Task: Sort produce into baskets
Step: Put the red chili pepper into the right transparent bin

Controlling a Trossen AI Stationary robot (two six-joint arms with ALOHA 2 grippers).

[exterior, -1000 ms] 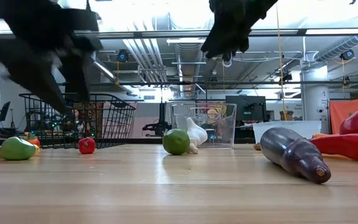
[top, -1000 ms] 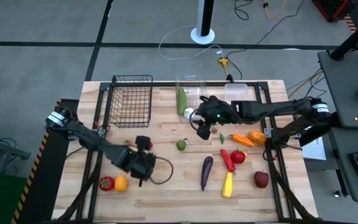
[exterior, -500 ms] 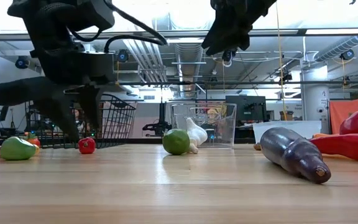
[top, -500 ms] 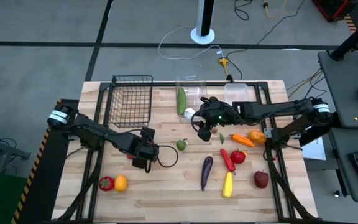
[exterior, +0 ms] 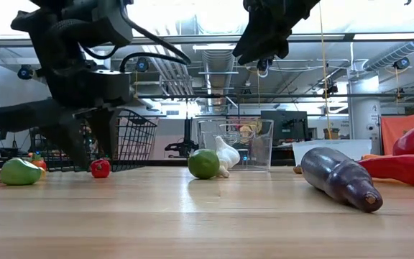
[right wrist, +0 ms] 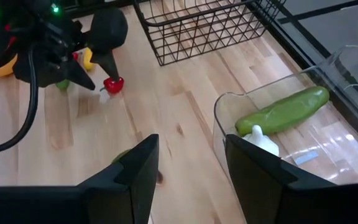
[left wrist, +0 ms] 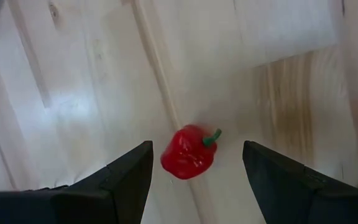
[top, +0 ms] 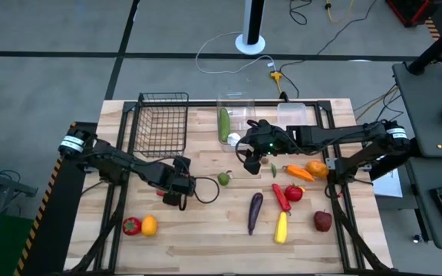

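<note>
Left claw (left wrist: 194, 171) hangs just over half open, empty, straddling the little red pepper (left wrist: 188, 151) on the surface near the wire basket (top: 163, 123), probably lining up a grab. Right claw (right wrist: 188, 171), half open and empty, waits above the clear bin (right wrist: 303, 134) holding the cucumber (right wrist: 283, 110).

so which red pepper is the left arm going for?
The small red pepper lying alone between the left gripper's open fingers, near the wire basket; the other red ones lie farther off.
</note>
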